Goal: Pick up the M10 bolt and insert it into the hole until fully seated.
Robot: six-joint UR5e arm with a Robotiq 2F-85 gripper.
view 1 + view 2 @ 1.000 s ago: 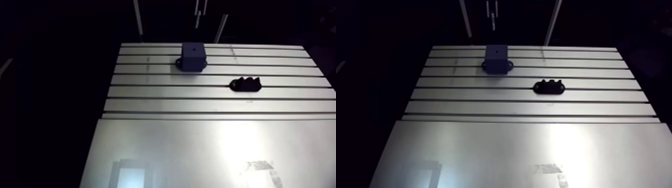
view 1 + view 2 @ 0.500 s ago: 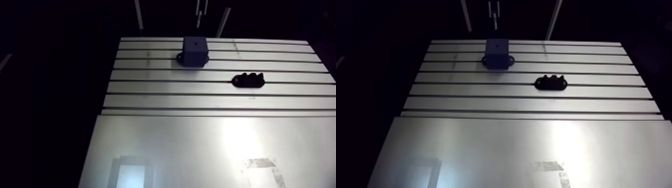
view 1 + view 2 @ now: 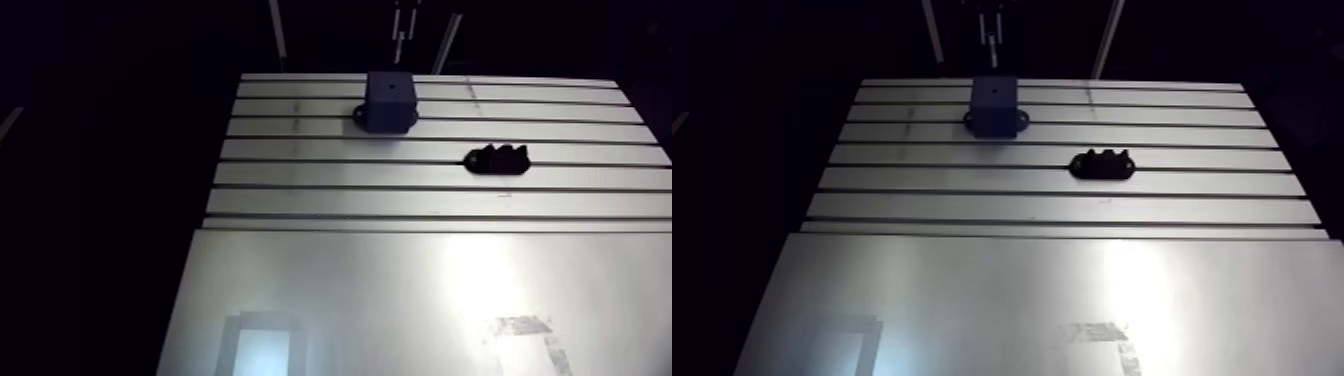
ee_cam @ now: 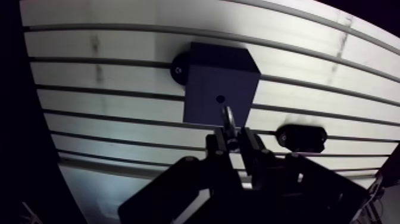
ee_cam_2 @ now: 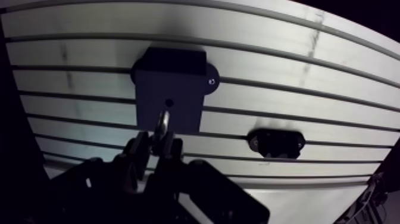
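1. One bolt (image 4: 228, 119): sitting in the claw (image 4: 233, 138), reaching over the block (image 4: 217, 77).
2. Block, hole (image 4: 220, 98) on top: standing on the table (image 4: 107, 80) just ahead of the claw.
3. One holder (image 4: 302, 137): lying beside the claw, apart from the block.

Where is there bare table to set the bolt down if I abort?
The widest free patch is the smooth plate, bordered on its far side by the slotted rows. The rows between that plate and the black holder are bare too. It is crowded around the block, where the gripper holds the bolt close above the hole.
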